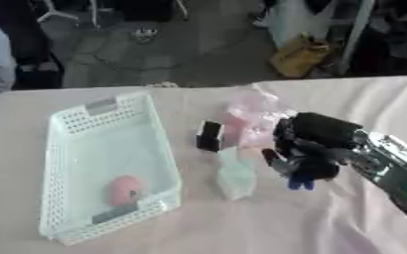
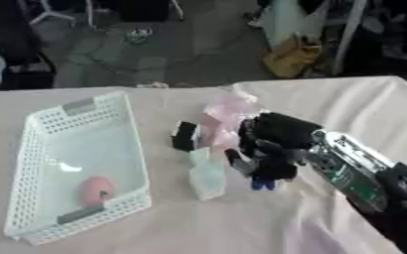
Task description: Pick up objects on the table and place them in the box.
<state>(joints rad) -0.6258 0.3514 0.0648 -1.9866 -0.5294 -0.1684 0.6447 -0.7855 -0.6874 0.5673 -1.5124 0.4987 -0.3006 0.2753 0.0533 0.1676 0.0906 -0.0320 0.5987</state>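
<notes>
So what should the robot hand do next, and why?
Probably lift the right hand up and to its left with the small toy figure. The hand hovers beside the pale clear packet with curled fingers, holding the blue-legged figure, and only a pink thing lies in the basket.

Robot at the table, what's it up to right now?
The robot's right hand hovers with curled fingers over loose items beside the white basket: a pink plastic bag, a small black object and a clear packet. It holds a small toy figure with blue legs. A pink round object already lies in the basket.
</notes>
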